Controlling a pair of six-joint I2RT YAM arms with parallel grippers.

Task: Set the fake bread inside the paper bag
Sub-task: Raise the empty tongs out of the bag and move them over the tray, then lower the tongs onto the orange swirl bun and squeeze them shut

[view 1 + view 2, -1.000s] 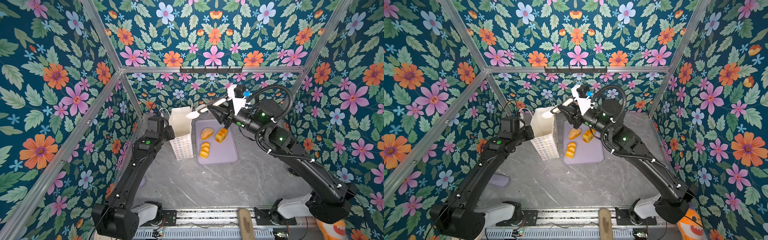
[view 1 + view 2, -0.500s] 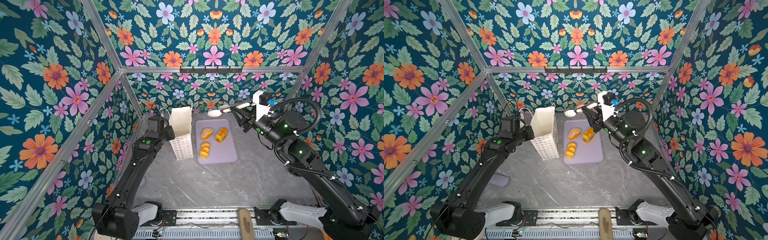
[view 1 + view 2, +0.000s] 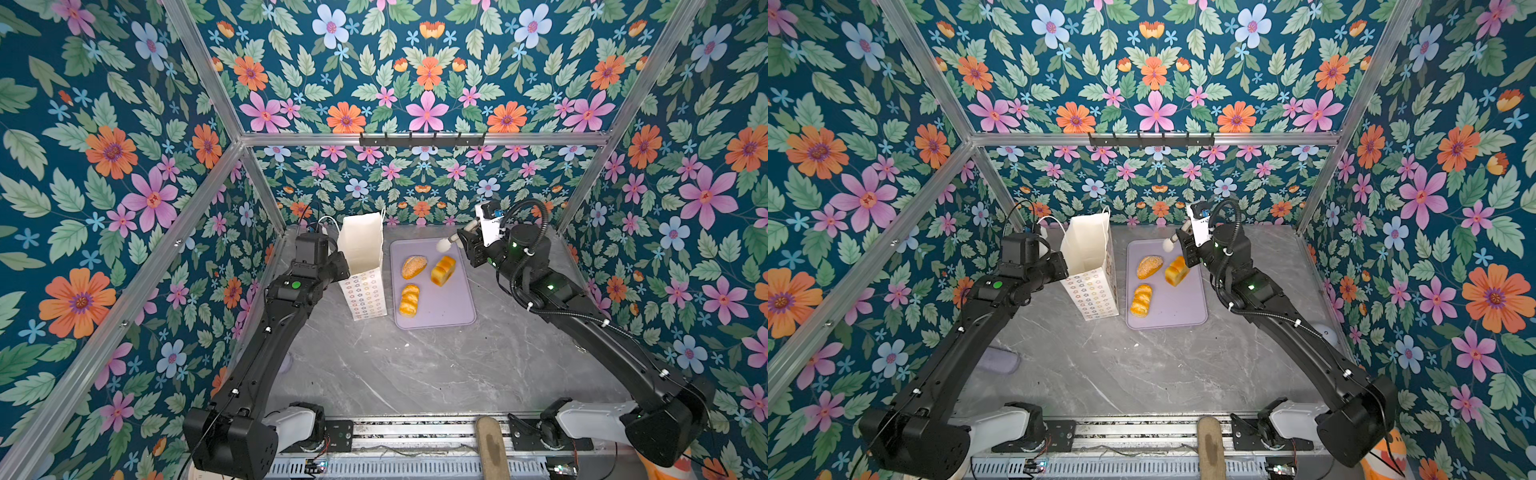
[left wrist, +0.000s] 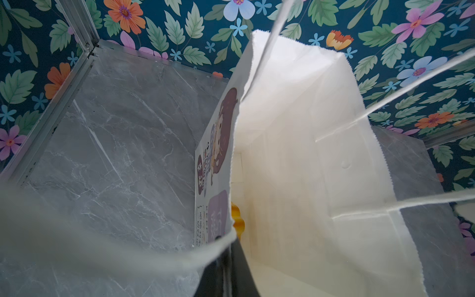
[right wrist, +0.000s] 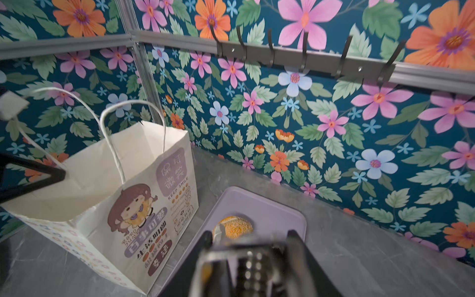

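While the left pincer (image 5: 55, 177) clamps the paper bag (image 5: 144, 164) marked "KEEP SMILE", the right pincer (image 3: 453, 239) holds a pair of tongs.

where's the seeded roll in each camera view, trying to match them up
In a top view: seeded roll on the lilac tray, at its far end, on the side nearest the paper bag.
In a top view: same spot on the tray.
Left wrist: not in it; this view looks down into the bag.
Right wrist: roll on the tray, near the bag's printed face.
Shared landmark: the paper bag, in all four views.
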